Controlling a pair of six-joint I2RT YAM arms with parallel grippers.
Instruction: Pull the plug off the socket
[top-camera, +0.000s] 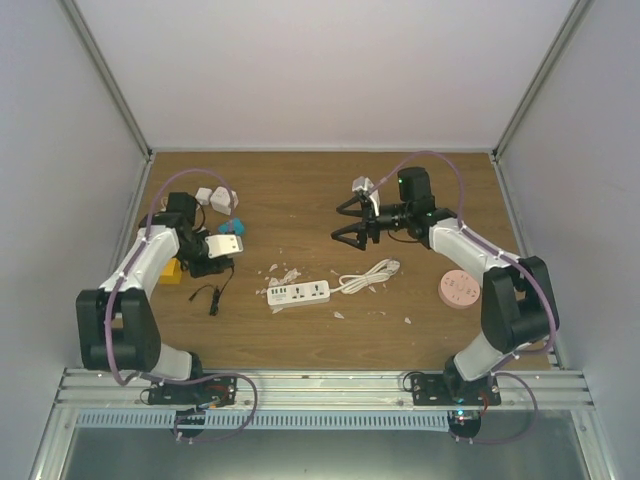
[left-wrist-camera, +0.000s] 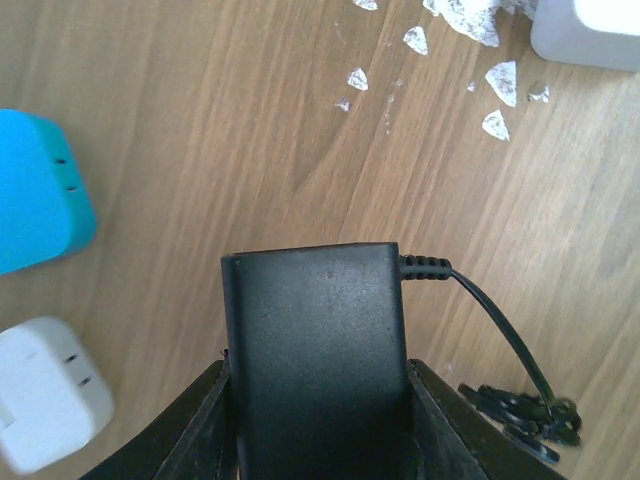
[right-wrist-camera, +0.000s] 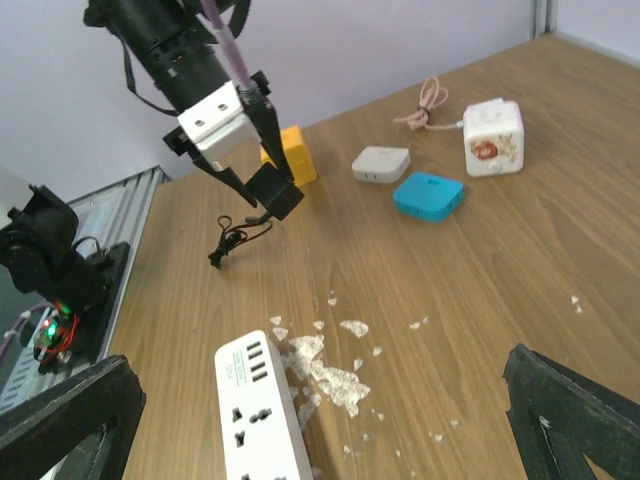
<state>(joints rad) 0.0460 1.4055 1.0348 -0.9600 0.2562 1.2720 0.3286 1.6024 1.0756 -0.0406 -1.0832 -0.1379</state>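
1. Left gripper (right-wrist-camera: 268, 190) is pinching the black plug (left-wrist-camera: 315, 350) up off the table, well apart from the socket strip (top-camera: 298, 292). I'm guessing it's already pulled out.
2. Right gripper (top-camera: 342, 220) is hovering with its fingers spread wide, gripping nothing.
3. The plug's prongs aren't showing in any view, and the wrist view is cropping its cord (left-wrist-camera: 500, 340).

table (left-wrist-camera: 200, 150): matt wood | plug (left-wrist-camera: 315, 350): matt black plastic | socket (right-wrist-camera: 255, 410): white plastic

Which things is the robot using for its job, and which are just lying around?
For the job: black plug, white power strip, left gripper holding the plug.
Just lying about: blue adapter, white adapter, yellow block, white cube, pink disc, white scraps.
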